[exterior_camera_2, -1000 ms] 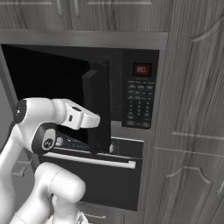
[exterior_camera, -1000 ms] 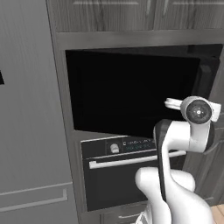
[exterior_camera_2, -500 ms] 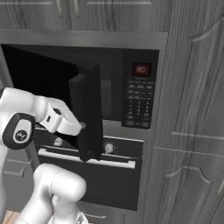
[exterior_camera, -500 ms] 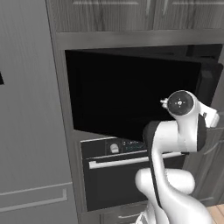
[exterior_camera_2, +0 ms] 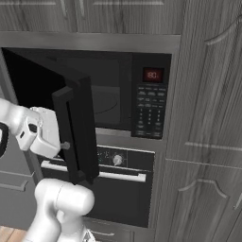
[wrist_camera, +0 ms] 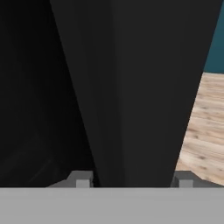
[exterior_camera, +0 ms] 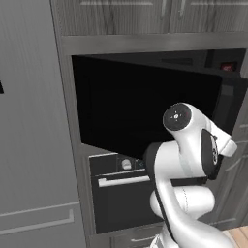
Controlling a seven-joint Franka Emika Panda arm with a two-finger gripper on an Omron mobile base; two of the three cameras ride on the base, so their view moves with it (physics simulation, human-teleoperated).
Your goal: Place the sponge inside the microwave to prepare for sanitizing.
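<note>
The microwave is a black built-in box with a button panel, a red display and a round turntable inside. Its wide dark door stands swung out about halfway, and it also faces me broadside in the left base view as the door. My gripper is at the door's free edge. In the hand view the gripper is open, with one fingertip on each side of the door's edge. The sponge is out of view.
A black oven with knobs and a silver bar handle sits right under the microwave. A tall grey panel stands to the left, wooden cabinet doors to the right. Wood floor shows past the door.
The microwave door has swung further out on its left hinge. My hand has moved back and to the left with the door's edge between its fingers.
</note>
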